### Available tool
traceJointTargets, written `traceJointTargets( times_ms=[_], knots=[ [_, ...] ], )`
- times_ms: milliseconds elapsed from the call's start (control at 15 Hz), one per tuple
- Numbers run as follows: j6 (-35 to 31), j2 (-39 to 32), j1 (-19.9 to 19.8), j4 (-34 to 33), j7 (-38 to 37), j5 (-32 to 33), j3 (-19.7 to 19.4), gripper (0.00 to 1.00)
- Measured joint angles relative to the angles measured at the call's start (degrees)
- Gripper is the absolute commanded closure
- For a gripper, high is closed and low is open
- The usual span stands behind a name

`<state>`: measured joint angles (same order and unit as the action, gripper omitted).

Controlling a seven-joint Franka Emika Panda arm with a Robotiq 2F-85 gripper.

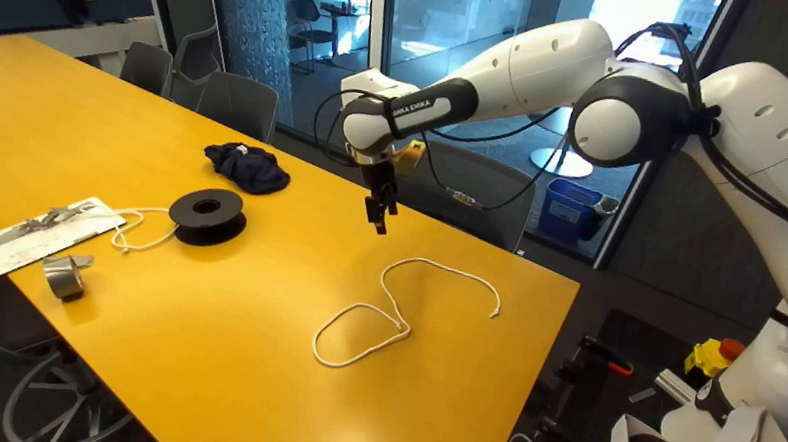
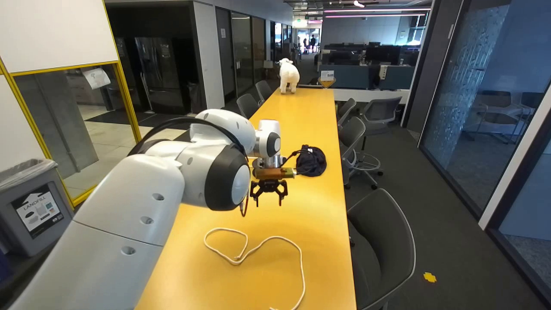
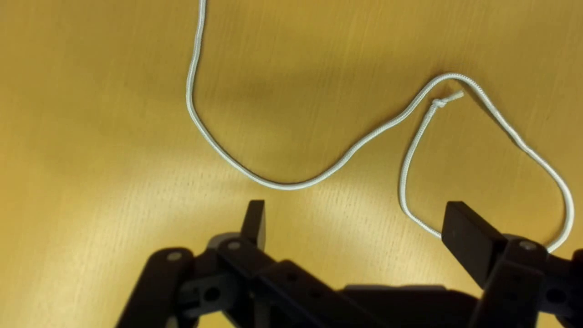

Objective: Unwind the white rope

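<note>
The white rope [image 1: 408,329] lies on the yellow table near its end, in an open S-shaped curve. One part bends back into a loop, with a knotted end close beside the rope's own run. It also shows in an exterior view [image 2: 236,261], where its far end reaches the lower edge. In the wrist view the rope [image 3: 287,186] runs above and between the fingertips, and the right finger hides part of the loop. My gripper [image 3: 355,205] is open and empty, above the table and apart from the rope. It shows in both exterior views [image 1: 386,220] [image 2: 269,204].
A black spool [image 1: 203,234], a flat white packet [image 1: 12,246] with another white cord [image 1: 145,246], a tape roll [image 1: 64,276] and a dark cloth bundle [image 1: 247,168] lie farther along the table [image 1: 247,385]. Chairs [image 2: 383,241] stand along the side.
</note>
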<state>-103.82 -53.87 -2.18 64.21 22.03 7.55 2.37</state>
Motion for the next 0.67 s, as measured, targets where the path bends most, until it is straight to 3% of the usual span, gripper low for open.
traceJointTargets(
  times_ms=[333, 667],
  knots=[
    [-9.43, 7.61, -2.35, 12.62, -8.32, -0.54, -1.30, 0.00],
    [-23.69, 15.43, -4.79, 26.16, -11.47, -1.52, -2.78, 0.00]
  ],
)
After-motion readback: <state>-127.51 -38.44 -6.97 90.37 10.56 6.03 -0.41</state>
